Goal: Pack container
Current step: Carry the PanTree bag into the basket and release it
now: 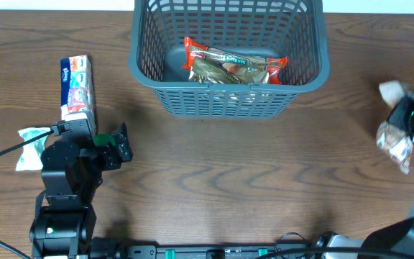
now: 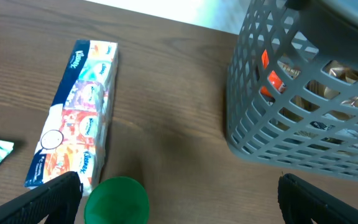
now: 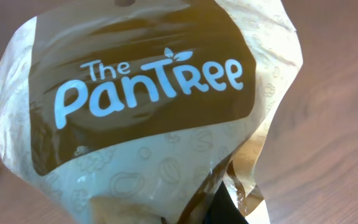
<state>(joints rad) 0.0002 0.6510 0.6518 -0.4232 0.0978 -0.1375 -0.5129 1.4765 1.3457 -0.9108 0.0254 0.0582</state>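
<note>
The container [image 1: 228,102] stands at the far middle of the table [image 1: 214,198], upright and open at the top. One long packet [image 1: 236,66] with red ends already lies across its floor, with plenty of room beside it. We judge the packing as just begun, with several items left outside.

Out to the right, well apart from the basket, the right gripper [image 1: 410,122] is at the snack bag [image 3: 148,124], a crinkled brown and cream pouch that fills the right wrist view. Only one dark finger [image 3: 219,210] shows under the bag's crumpled edge, so the claw seems clamped on the bag, though we cannot see both jaws. This looks like the step in hand: carrying this bag to the basket. The next move calls for lifting it high enough to clear the thick rim, travelling left, and letting go over the bare part of the floor.

On the left, the left gripper [image 1: 123,146] hangs with its jaws spread wide and nothing between them. Just beside it lie a tissue pack [image 1: 77,86], a small pale sachet [image 1: 31,137] and a round green thing [image 2: 117,200] we cannot identify.
</note>
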